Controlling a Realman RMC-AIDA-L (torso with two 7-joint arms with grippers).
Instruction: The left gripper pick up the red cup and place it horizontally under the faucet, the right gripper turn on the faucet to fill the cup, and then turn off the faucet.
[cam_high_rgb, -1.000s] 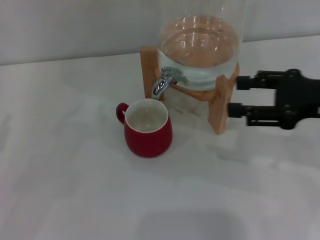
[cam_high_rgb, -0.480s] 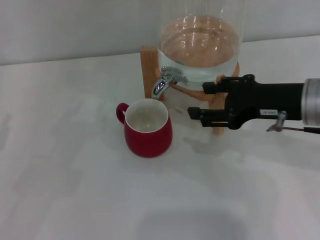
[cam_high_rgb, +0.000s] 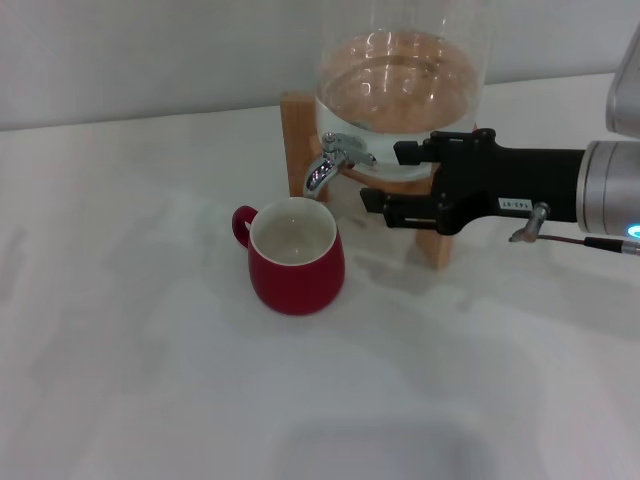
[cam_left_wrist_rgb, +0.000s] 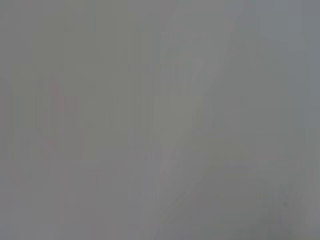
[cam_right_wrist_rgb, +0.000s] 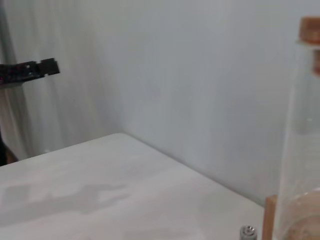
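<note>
Plain white table (cam_high_rgb: 150, 380) filling the foreground, pale grey-white wall (cam_high_rgb: 150, 55) behind it — bare and evenly lit, soft shadows on the tabletop, a pale curtain-like fold (cam_right_wrist_rgb: 30, 110) at one side.

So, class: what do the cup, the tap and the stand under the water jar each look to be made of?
Cup: probably glazed ceramic, glossy red outside, white inside. Tap: likely chromed metal, mirror-bright reflections. Stand: pale wood, matt and plain-looking.

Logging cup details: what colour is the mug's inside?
White inside the red cup; head view shows it best.
</note>
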